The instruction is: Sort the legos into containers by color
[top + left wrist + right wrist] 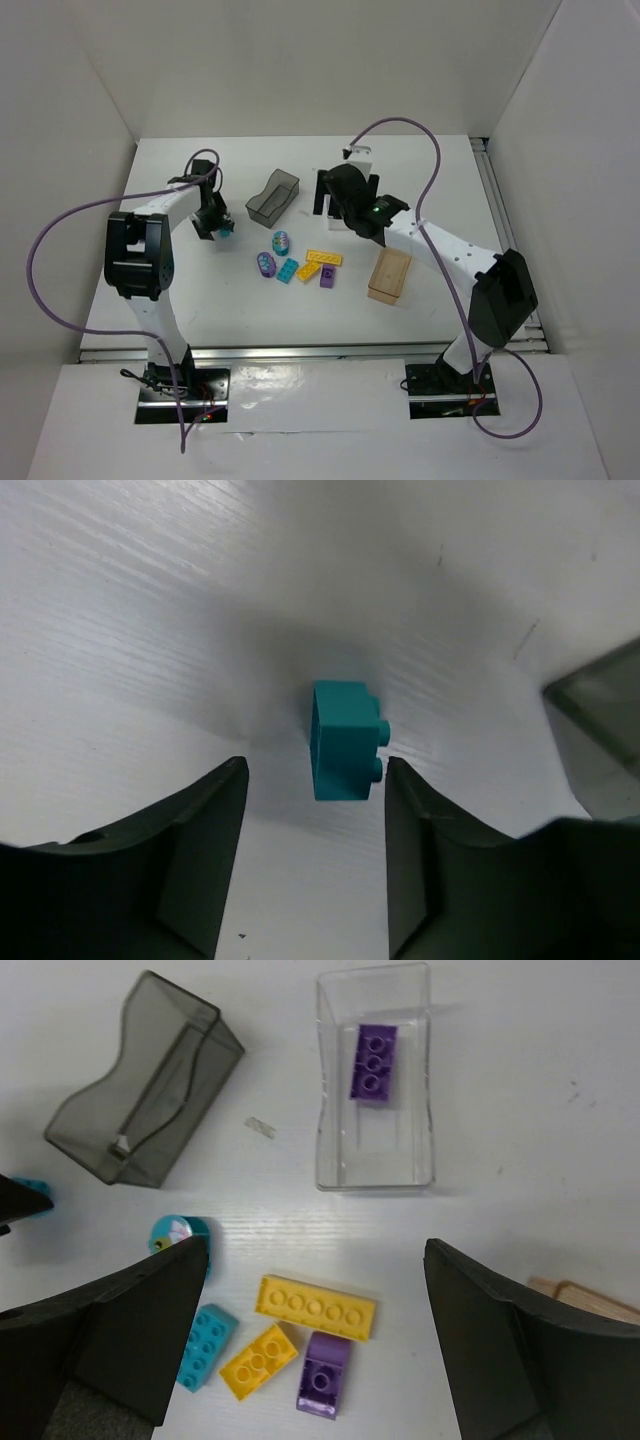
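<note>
Fingers (200, 860) of the left gripper (313, 780) stand wide apart, low over the white table (440, 180), and grip nothing. A small teal brick (345, 740) lies on the table just at their tips, with its studs turned toward the right-hand finger. Whether a stud touches that finger I cannot tell. A corner of the smoky grey tray (600, 730) shows at the right edge of that wrist view.

The right gripper (318, 1252) hangs above the table with its jaws spread wide and nothing held. Just beyond its tips sits the clear tray (376, 1165), upright, with one purple brick (373, 1060) lying studs-down inside it. The grey tray lies to the left of the clear one, apart from it.

Nearer the arm bases, the loose pieces lie close together in a small cluster — a long yellow brick (316, 1307), a short yellow brick (259, 1360), a second purple brick (323, 1374) and a second teal brick (205, 1345). One striped round piece (180, 1230) is partly hidden behind the right gripper's finger. The other striped piece (266, 263) lies just beside the second teal brick. The tan tray (389, 274) sits to the right of the cluster, near it but not touching.
</note>
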You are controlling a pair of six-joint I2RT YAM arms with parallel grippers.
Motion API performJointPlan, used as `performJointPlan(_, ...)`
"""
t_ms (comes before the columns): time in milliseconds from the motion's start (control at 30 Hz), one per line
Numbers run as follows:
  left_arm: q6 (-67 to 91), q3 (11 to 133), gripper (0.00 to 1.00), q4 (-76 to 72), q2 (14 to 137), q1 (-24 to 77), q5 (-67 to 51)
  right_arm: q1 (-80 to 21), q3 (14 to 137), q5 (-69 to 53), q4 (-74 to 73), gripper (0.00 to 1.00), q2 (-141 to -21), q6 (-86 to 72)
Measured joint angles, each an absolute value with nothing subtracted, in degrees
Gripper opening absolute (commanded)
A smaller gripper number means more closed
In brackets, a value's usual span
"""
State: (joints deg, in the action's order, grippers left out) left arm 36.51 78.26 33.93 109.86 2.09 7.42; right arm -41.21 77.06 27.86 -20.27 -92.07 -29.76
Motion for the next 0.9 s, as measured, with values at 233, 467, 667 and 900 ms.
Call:
performJointPlan(233, 36.9, 79.4, 0.28, 33.9, 112.4, 2.1, 7.4, -41.1, 74.1, 31.2, -23.3, 0.96, -89.7, -32.1)
performJointPlan(467, 36.4, 81.6, 0.19, 34.6, 111.1, 2.9, 7.7, -41.1, 70.8, 32.2, -24.4, 0.96, -85.8, -32.9)
performJointPlan(667, 36.1, 86.1, 0.19, 35.4, 105.8, 7.2, 7.2, -41.2, 66.2, 32.4, -27.0, 0.96, -81.3, -35.0)
performJointPlan(900, 35.5, 98.5, 0.33, 34.3, 110.0, 12.9, 5.6, -43.6, 60.8, 33.1, -30.2, 0.97, -78.4, -36.8)
